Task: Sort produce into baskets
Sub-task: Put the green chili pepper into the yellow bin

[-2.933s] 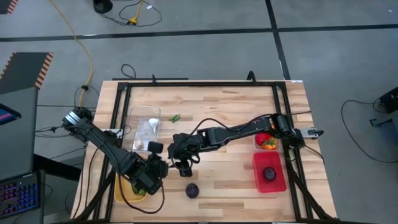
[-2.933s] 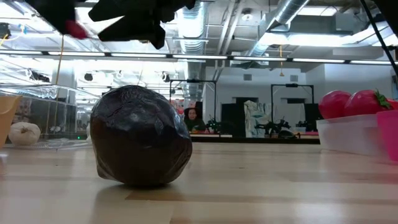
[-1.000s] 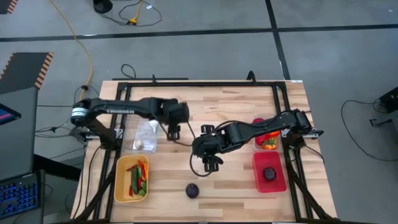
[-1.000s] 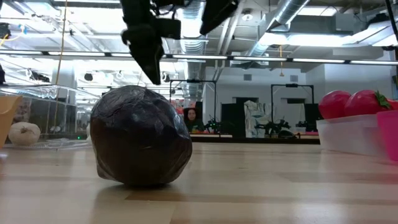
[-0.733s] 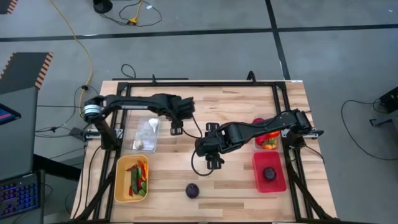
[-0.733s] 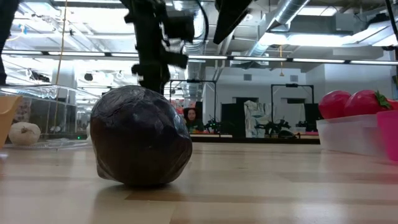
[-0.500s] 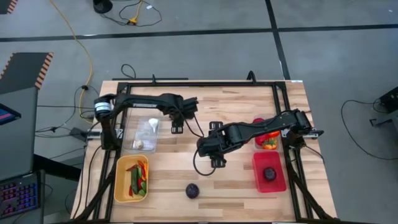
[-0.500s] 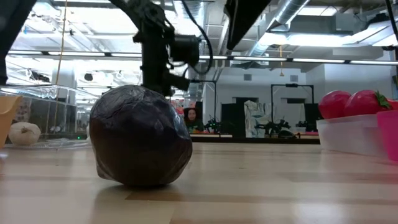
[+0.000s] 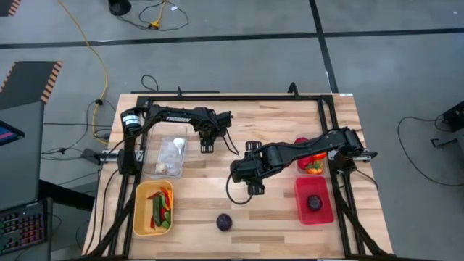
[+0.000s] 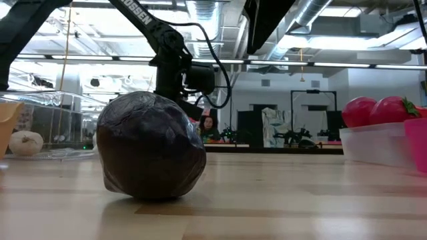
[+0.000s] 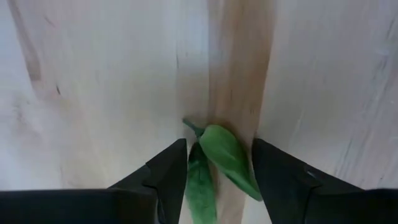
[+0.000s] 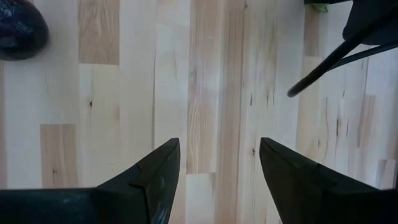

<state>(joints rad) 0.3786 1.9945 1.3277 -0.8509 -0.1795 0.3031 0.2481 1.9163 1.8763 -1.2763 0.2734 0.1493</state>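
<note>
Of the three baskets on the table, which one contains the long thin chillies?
The yellow basket, at the table's near left corner. It holds red, green and orange chillies; the clear basket holds white garlic, and the red basket holds a dark purple round.

"TROSSEN" on the left arm (image 9: 174,118)

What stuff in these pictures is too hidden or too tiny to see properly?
- Green toy chilli: high view, hidden under the left gripper.
- Clear plastic bin: small white pieces inside, too tiny to identify.
- Dark purple round vegetable: low view, it blocks the table behind.
- Right arm: low view, cut off at the top edge.
</note>
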